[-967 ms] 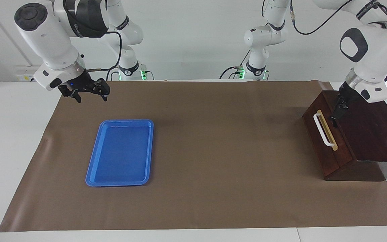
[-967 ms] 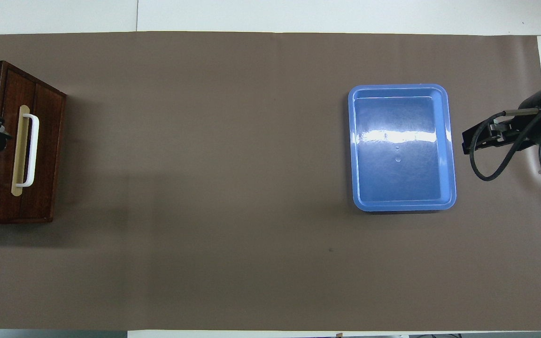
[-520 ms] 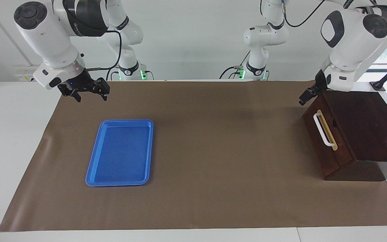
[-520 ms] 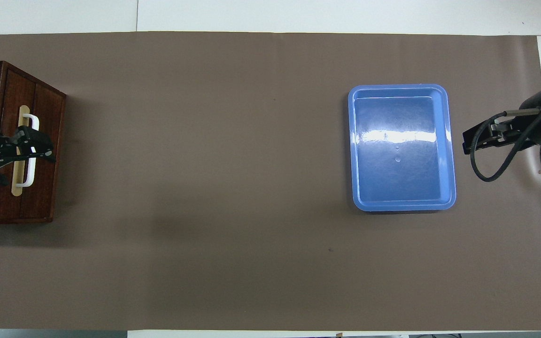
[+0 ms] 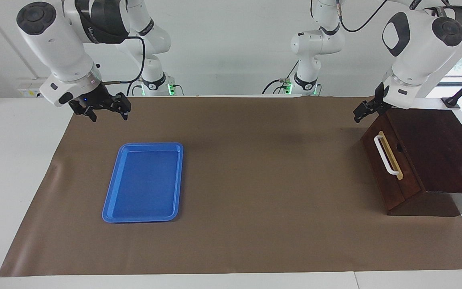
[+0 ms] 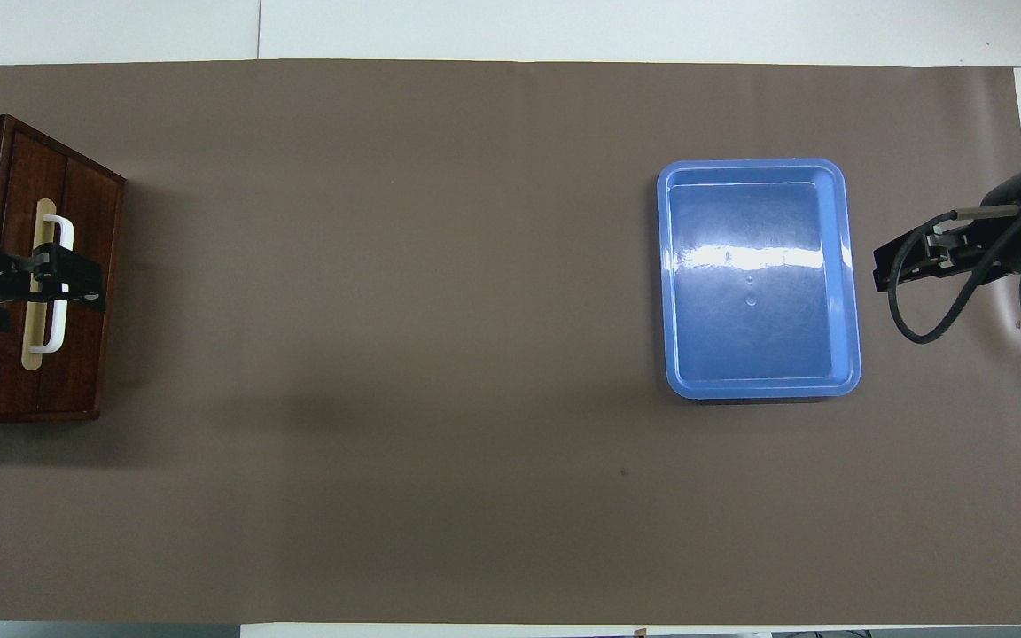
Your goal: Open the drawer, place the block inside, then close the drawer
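Note:
The dark reddish-brown drawer is shut in its dark wooden cabinet at the left arm's end of the table. Its white bar handle on a tan strip faces the table's middle. In the overhead view the drawer and its handle also show. My left gripper hangs in the air above the cabinet's upper corner on the robots' side, touching nothing; from above the left gripper covers the handle. My right gripper is open and empty, raised over the mat beside the tray. The yellow block is out of view.
An empty blue tray lies on the brown mat toward the right arm's end; it also shows in the overhead view. The right gripper is over the mat just off the tray's edge.
My left gripper has lifted off the cabinet's front top edge and swung up and toward the table's middle. The drawer stays shut. The right arm has not moved.

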Motion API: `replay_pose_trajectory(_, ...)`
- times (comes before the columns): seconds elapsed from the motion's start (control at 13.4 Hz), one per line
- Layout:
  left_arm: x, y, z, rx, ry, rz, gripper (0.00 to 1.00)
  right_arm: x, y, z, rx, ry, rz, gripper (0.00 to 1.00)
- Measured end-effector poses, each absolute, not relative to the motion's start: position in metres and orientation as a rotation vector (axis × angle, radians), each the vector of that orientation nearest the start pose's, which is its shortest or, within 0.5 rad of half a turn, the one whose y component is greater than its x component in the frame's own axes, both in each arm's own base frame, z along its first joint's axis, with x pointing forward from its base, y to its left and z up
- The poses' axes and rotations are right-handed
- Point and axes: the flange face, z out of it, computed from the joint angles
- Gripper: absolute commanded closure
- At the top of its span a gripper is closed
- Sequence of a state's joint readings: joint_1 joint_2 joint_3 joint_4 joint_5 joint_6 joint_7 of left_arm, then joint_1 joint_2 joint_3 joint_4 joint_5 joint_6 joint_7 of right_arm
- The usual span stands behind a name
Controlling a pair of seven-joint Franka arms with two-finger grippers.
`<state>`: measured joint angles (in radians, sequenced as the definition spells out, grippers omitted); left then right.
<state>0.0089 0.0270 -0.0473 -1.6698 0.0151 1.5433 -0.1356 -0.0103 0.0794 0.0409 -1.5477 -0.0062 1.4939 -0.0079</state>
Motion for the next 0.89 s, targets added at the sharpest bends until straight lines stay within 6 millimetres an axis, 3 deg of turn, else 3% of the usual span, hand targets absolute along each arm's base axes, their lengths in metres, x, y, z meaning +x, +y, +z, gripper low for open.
replay_pose_trajectory(0.89, 0.544, -0.028, 0.586, -3.121, 0.024, 0.196, 0.00, 0.568, 0.016, 0.584, -3.139, -0.061, 0.209, 0.00)
